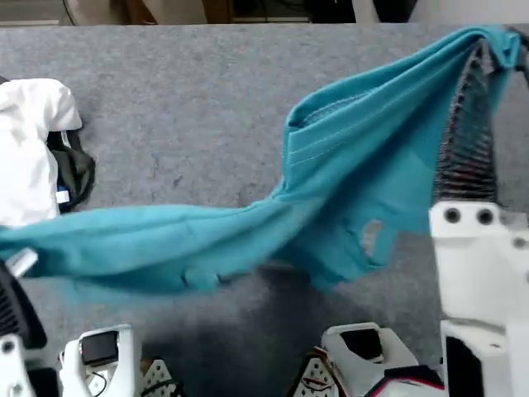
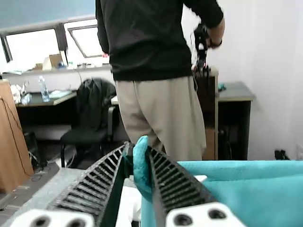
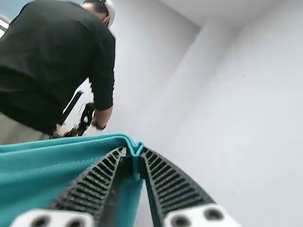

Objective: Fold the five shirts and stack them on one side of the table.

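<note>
Left gripper (image 2: pixel 139 147) and right gripper (image 3: pixel 133 152) are both pinched tight on my teal shirt (image 1: pixel 347 178). It hangs stretched in the air over the grey table (image 1: pixel 182 91), higher on my right side. A white shirt (image 1: pixel 29 149) lies on my left, touching a dark cloth (image 1: pixel 76 169).

You've got the shirt (image 1: pixel 347 182) strung across the table (image 1: pixel 182 99), off the surface: one end pinched in the left gripper (image 2: pixel 140 161) at near-left, other end in the right gripper (image 3: pixel 134 158) at far-right. At the table's left edge, behind the shirt's left end, lies a second shirt (image 1: pixel 29 149), w/ a garment (image 1: pixel 76 169) touching its right side, partly under it. The arm bases (image 1: pixel 364 356) stand at the near edge.
</note>
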Tool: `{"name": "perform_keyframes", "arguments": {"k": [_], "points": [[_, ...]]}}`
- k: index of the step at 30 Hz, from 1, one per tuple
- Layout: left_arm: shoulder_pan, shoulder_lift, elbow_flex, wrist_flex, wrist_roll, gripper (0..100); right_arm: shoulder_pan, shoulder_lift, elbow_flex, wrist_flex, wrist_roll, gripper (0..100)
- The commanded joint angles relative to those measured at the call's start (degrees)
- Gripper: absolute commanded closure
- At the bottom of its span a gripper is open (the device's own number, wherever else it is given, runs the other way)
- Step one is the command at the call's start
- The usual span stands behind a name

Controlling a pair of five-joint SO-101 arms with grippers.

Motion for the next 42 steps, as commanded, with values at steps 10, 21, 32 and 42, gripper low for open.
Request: {"name": "perform_keyframes", "arguments": {"k": [10, 21, 32, 42], "points": [[0.4, -2.2, 9.7, 4.0, 0.5, 98, 0.1, 0.5, 0.0, -8.2, 0.4, 99.6], [0.5, -8.0, 14.2, 3.7, 0.5, 98, -2.5, 0.3, 1.8, -6.6, 0.6, 99.6], [0.5, -8.5, 60.4, -40.8, 3.4, 98, -0.6, 5.6, 21.1, -10.8, 1.8, 99.7], [-1.8, -8.7, 68.8, -58.8, 3.3, 98, 5.4, 7.8, 29.8, -24.0, 1.3, 99.7]]}}
